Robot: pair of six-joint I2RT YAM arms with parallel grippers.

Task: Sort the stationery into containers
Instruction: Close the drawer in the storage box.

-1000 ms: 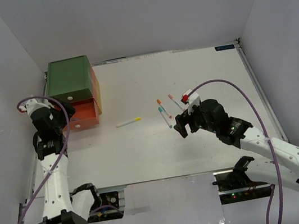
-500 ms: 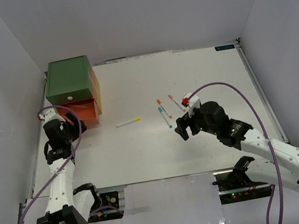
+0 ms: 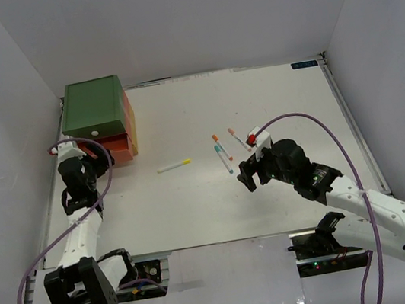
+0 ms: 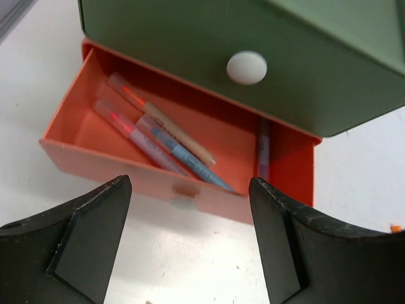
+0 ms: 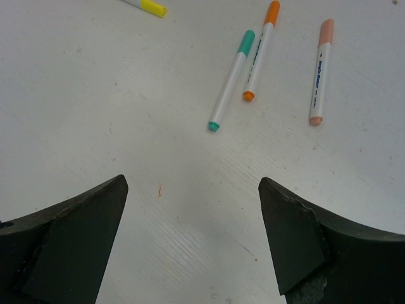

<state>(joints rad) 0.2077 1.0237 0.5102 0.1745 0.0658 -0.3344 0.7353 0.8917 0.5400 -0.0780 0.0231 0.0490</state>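
Observation:
The containers are a stack of drawers [image 3: 92, 108] at the far left. The green top drawer [image 4: 266, 38] is closed, with a white knob [image 4: 247, 67]. Below it the orange drawer [image 4: 288, 164] is pulled out and holds several pens [image 4: 180, 152]. My left gripper [image 4: 190, 183] [image 3: 98, 159] hangs open and empty just in front of that drawer. More stationery lies loose mid-table: a teal pen [image 5: 231, 82], an orange pen [image 5: 261, 54], a pink pen [image 5: 320, 73] and a yellow pen [image 3: 174, 166]. My right gripper [image 5: 193, 182] [image 3: 243, 176] is open and empty, just short of those pens.
White walls close in the table on the left, back and right. The table's raised right edge [image 3: 353, 128] runs from back to front. A purple cable [image 3: 321, 121] arches over the right arm.
The left arm has folded lower and closer to the table in front of the drawers, gripper still open. The right arm has barely moved.

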